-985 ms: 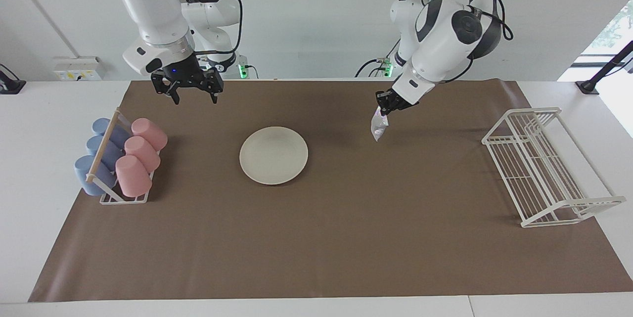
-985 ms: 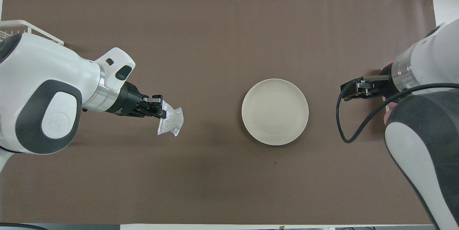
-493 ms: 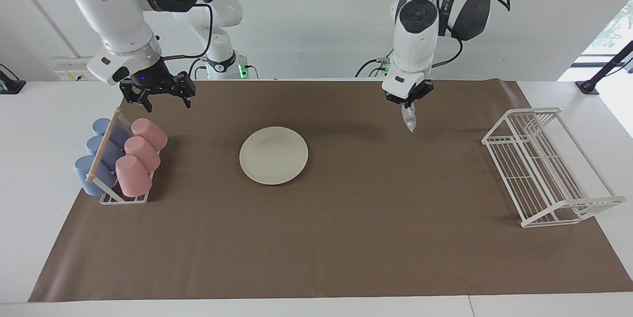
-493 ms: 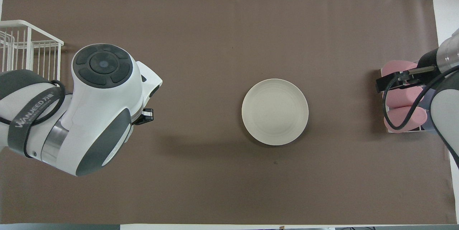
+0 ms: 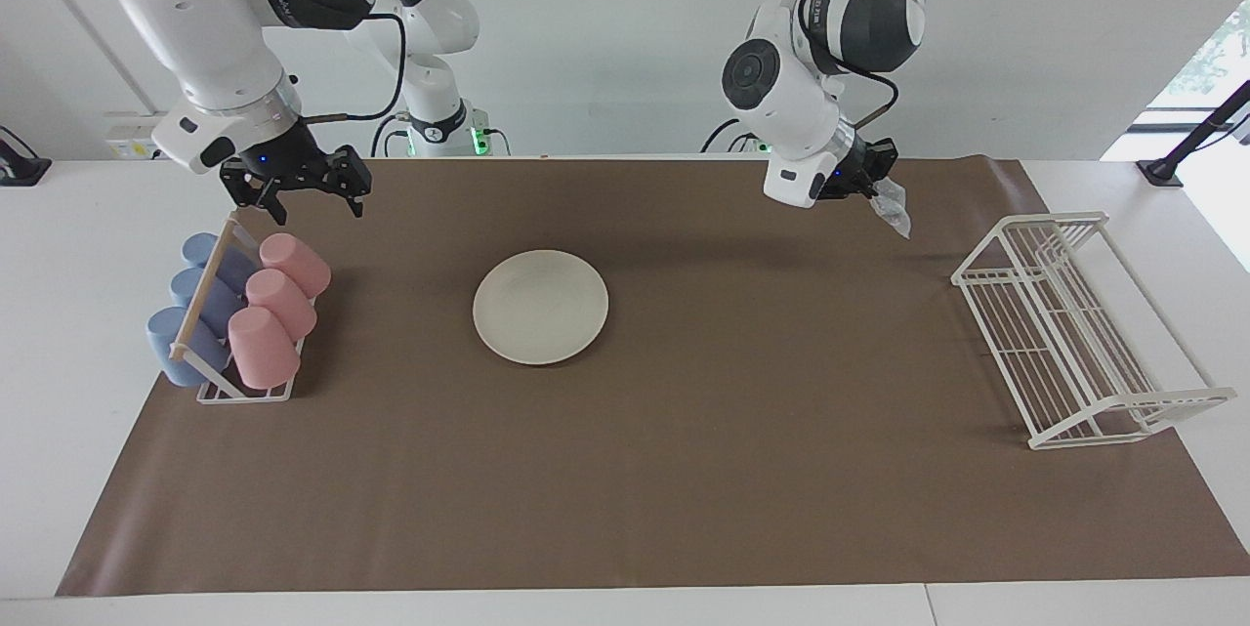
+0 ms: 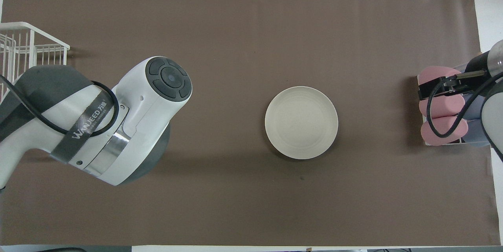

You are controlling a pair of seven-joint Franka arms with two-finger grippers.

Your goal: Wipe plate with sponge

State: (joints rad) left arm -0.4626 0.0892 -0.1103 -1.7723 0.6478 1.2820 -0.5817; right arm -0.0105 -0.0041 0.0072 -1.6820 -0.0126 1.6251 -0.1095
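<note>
Plate [image 5: 540, 306] sits flat on the brown mat [image 5: 684, 470], mid-table, between the cup rack [image 5: 234, 313] and the wire rack [image 5: 1074, 333], well apart from both. You have nothing on it, so it looks placed for an easy top-down wipe.

Sponge [image 5: 891, 208] hangs from your left gripper [image 5: 872, 179], up over the mat toward the left arm's end, near the wire rack and well apart from the plate. Its claw is clamped together on one edge of the sponge, so the rest dangles loose; you'd likely need to bring it down pad-first for it to press flat on the plate. No contact with the plate yet, so wiping isn't begun, judging by the gap.

Your right gripper [image 5: 305, 196] hangs over the cup rack's end nearest the robots, fingers apart, holding nothing; that arm waits.

Writing: the overhead view shows a strap on the left arm [image 6: 118, 126] reading "WANJEED" with some characters after it I can't make out. No labels visible on plate, cups or racks.
</note>
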